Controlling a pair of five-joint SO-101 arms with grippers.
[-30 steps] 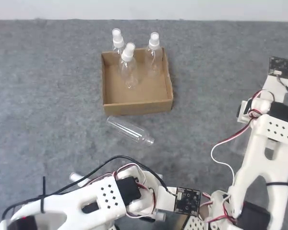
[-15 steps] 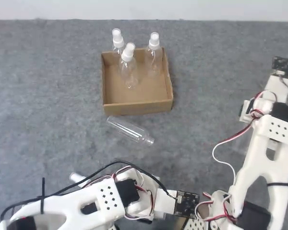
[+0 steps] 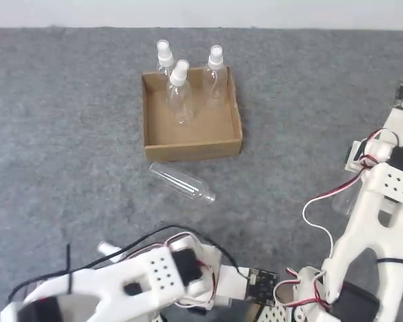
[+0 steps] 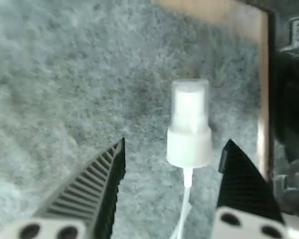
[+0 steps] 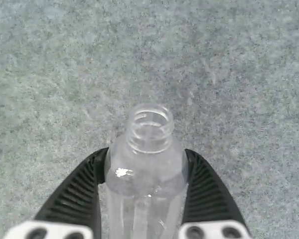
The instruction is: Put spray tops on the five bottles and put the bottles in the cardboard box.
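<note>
R gripper [image 5: 145,153] clamped on uncapped bottle [image 5: 149,127]; L gripper [image 4: 175,144] jaws apart around spray top [image 4: 189,129], both well off cardboard box [image 3: 195,148].

Appearing to be a robotics lab or maker's test bench rather than a home room. Showing a tabletop covered edge to edge in grey felt matting [image 3: 60,121], ending at a plain pale wall [image 3: 289,13]. Featuring two white plastic robot arms [image 3: 379,215], looking 3D-printed, trailing loose red, white and black wires [image 3: 303,216] and carrying bare circuit boards [image 3: 262,284]. Holding little else on the matting besides a plain cardboard box [image 3: 195,149] and clear plastic bottles [image 3: 183,182].
</note>
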